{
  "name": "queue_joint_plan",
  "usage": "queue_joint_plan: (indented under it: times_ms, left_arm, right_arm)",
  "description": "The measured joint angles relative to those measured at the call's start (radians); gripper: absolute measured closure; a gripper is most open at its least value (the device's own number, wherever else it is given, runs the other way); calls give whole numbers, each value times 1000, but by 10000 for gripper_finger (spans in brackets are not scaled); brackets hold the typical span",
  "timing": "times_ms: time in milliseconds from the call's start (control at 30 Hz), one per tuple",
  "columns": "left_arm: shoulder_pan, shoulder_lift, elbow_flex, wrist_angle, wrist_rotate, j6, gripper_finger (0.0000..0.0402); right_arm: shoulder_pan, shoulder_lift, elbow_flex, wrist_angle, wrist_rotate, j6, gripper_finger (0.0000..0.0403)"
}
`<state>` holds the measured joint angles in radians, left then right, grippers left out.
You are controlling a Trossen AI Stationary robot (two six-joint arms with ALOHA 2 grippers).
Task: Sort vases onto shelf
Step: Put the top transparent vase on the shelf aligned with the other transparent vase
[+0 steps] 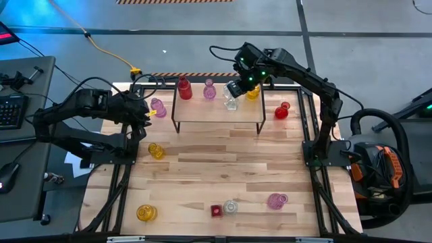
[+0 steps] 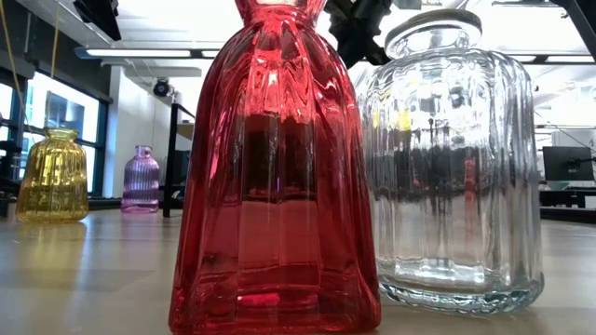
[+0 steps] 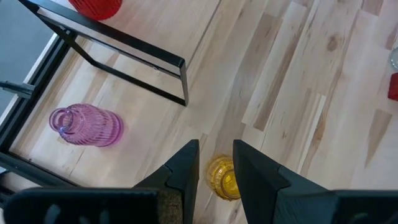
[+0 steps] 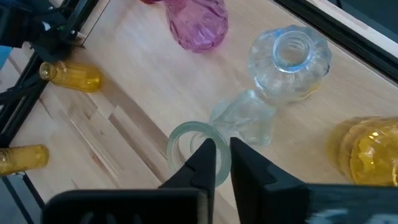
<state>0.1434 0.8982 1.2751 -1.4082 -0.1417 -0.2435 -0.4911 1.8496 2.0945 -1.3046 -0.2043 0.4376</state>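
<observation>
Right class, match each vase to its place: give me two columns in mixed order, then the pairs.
Vases:
1 tall red vase
2 round red vase
3 tilted clear vase
4 pink vase standing upright

Places:
A on the table, right of the shelf
B at the shelf's left end
C on the table, left of the shelf, near the open left gripper
D on the shelf, rim pinched by the right gripper

Pairs: 1-B, 2-A, 3-D, 4-C
</observation>
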Motion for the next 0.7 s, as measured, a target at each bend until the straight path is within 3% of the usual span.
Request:
queue_joint_plan:
  times_ms: [200, 700]
  left_arm:
    - [0, 0, 0, 0, 0, -7, 312]
    - [0, 0, 0, 0, 0, -8, 312]
  right_arm:
    - [0, 0, 0, 4, 38, 6, 339]
    - [0, 0, 0, 49, 40, 6, 337]
